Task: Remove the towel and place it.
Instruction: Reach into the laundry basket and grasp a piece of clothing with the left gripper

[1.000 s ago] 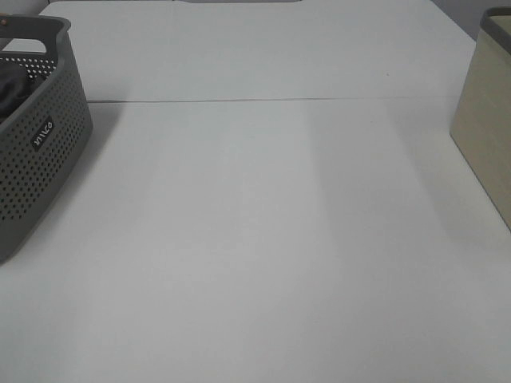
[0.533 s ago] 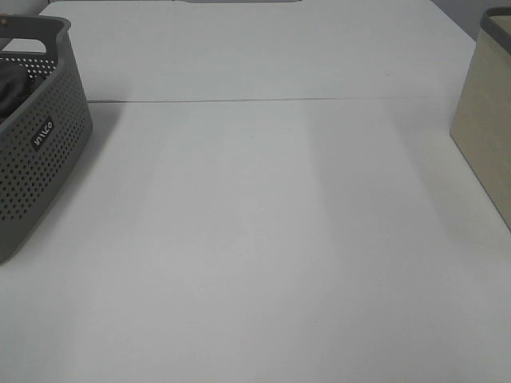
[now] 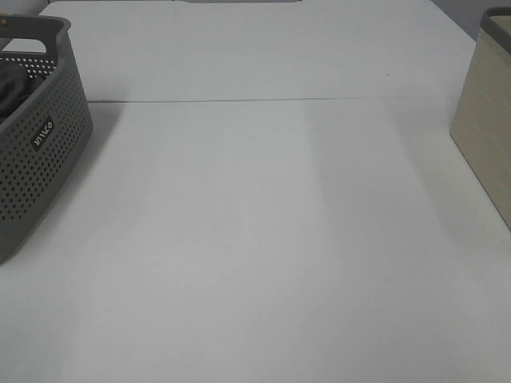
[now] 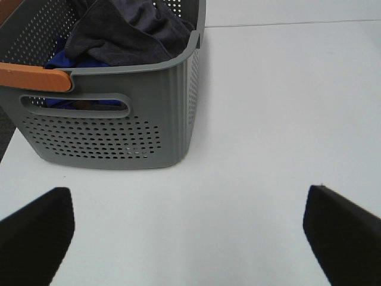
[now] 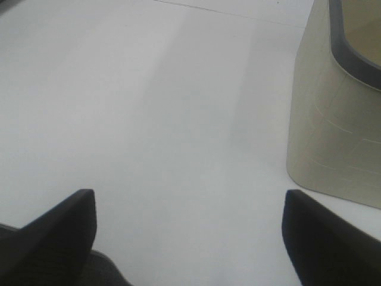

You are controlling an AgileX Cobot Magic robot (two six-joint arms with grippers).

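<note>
The dark charcoal-grey towel [image 4: 128,30] lies bunched inside a grey perforated basket [image 4: 119,131], over a blue cloth [image 4: 65,59]. In the high view the basket [image 3: 36,144] stands at the table's left edge and a bit of the towel [image 3: 12,88] shows inside. My left gripper [image 4: 187,238] is open and empty, its fingers [image 4: 36,229] wide apart above the bare table, short of the basket. My right gripper [image 5: 187,238] is open and empty above the bare table. Neither gripper shows in the high view.
A beige fabric bin [image 3: 487,120] with a dark rim stands at the table's right edge, also in the right wrist view [image 5: 336,107]. The basket has an orange-brown handle [image 4: 36,77]. A seam [image 3: 263,100] crosses the white table.
</note>
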